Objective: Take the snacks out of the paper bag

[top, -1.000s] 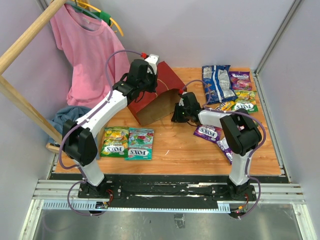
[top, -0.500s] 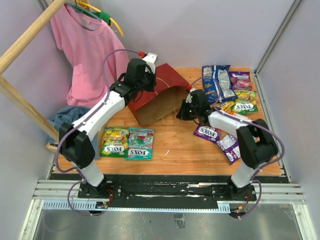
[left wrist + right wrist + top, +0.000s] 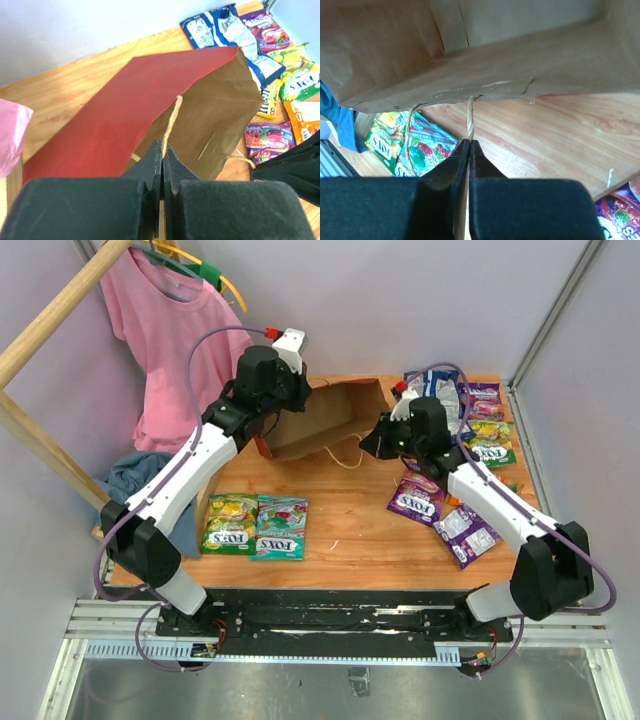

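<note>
One handle end inside R pincer

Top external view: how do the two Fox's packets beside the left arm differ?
The yellow-green glossy Fox's packet lies nearer the left arm; the teal glossy Fox's packet lies beside it, towards the wooden table's middle. The yellow-green packet is brighter; the teal packet is darker, with red fruit printed. Both lie flat, outside the red paper bag.

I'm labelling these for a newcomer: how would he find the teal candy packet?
On the wooden table, look at its near left part, where two packets lie side by side. The teal packet is the one on the right; its neighbour, the yellow-green packet, sits left of it.
</note>
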